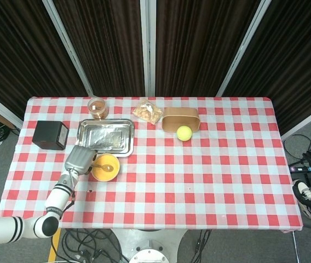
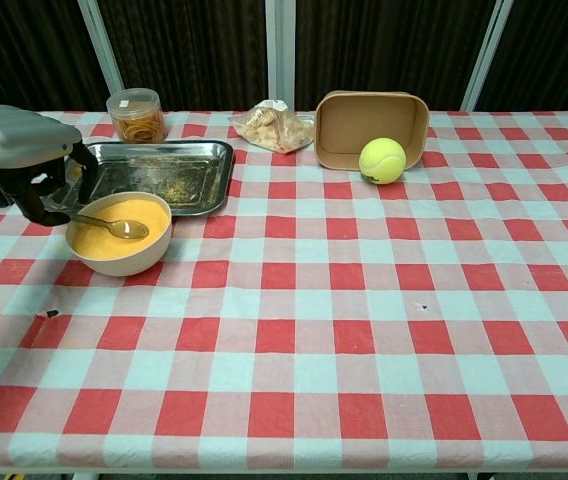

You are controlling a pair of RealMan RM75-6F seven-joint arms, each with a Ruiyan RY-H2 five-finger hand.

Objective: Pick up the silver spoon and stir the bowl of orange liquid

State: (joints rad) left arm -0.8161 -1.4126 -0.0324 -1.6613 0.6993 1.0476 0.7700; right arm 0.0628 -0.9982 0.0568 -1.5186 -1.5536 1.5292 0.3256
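The cream bowl (image 2: 151, 250) of orange liquid stands near the table's left front, just before the metal tray. The silver spoon (image 2: 116, 226) lies in it, scoop in the liquid and handle leaning on the left rim. My left hand (image 2: 26, 165) hovers at the bowl's left side; its dark fingertips (image 2: 42, 207) sit just left of the handle's end, and one of them meets the handle. From the head view, the left hand (image 1: 79, 159) is beside the bowl (image 1: 114, 171), with the spoon (image 1: 105, 167) inside. The head view shows my right hand at its right edge.
A metal tray (image 2: 209, 160) lies behind the bowl. A snack jar (image 2: 136, 115), a bag of snacks (image 2: 272, 126), a brown box (image 2: 372, 120) and a tennis ball (image 2: 382, 160) stand along the back. A black box (image 1: 50, 135) sits at the far left.
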